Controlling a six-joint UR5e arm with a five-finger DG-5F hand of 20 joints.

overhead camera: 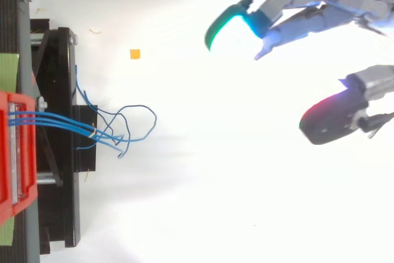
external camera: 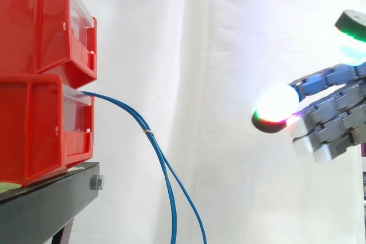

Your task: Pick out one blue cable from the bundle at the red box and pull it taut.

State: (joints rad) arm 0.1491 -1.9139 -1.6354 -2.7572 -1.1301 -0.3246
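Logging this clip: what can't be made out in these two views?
- Thin blue cables: lower ends cut off by the side view's bottom edge.
- Their start inside the lower red plastic bin: hidden by its wall, side view.
- Robot hand: palm cut off at the right edge, both views.

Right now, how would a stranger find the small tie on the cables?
Start at the two stacked red bins on the black stand. Blue cables leave the lower bin and sag downward. Where they bend, a thin pale tie binds them, the only non-blue spot on them.
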